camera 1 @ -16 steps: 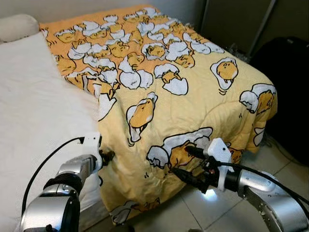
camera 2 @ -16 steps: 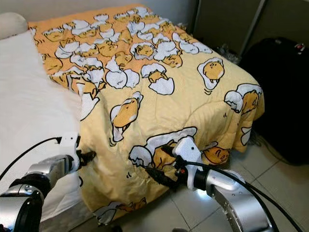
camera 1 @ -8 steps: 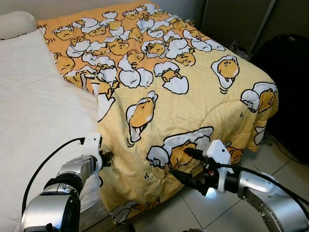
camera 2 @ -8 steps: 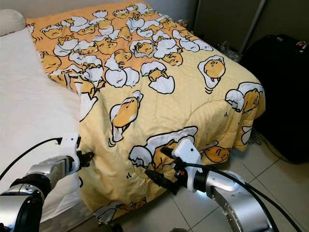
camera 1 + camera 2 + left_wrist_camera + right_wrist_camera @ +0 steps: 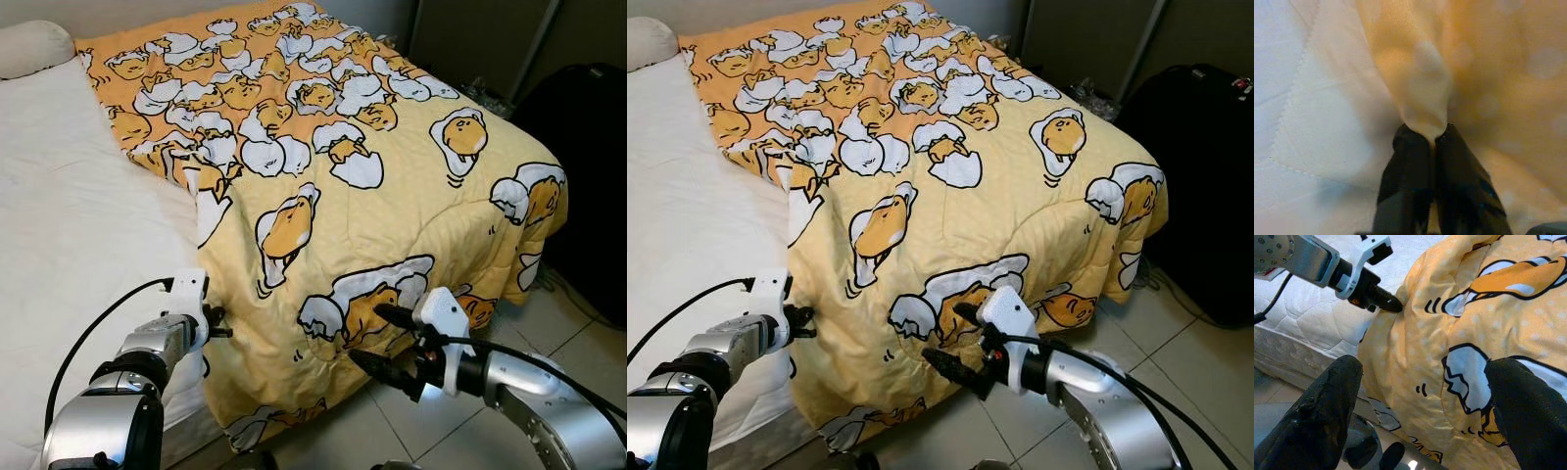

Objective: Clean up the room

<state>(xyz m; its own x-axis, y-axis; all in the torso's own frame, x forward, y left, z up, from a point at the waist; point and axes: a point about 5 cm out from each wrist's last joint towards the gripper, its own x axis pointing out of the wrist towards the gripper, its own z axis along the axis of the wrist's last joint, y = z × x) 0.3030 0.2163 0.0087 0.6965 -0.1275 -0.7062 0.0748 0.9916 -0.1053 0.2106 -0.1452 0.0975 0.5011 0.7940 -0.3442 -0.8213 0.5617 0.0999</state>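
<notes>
The left gripper (image 5: 1431,139) pinches a fold of the yellow blanket (image 5: 392,186); the right gripper (image 5: 377,338) gapes wide beside it.

Soft, even light — left wrist view blurred

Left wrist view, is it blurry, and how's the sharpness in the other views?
Left wrist view: soft and out of focus, the blanket a blur pinched in the left claw. Right wrist view: blanket sharp, black fingers blurred up close. Eye views: evenly lit and sharp.
</notes>
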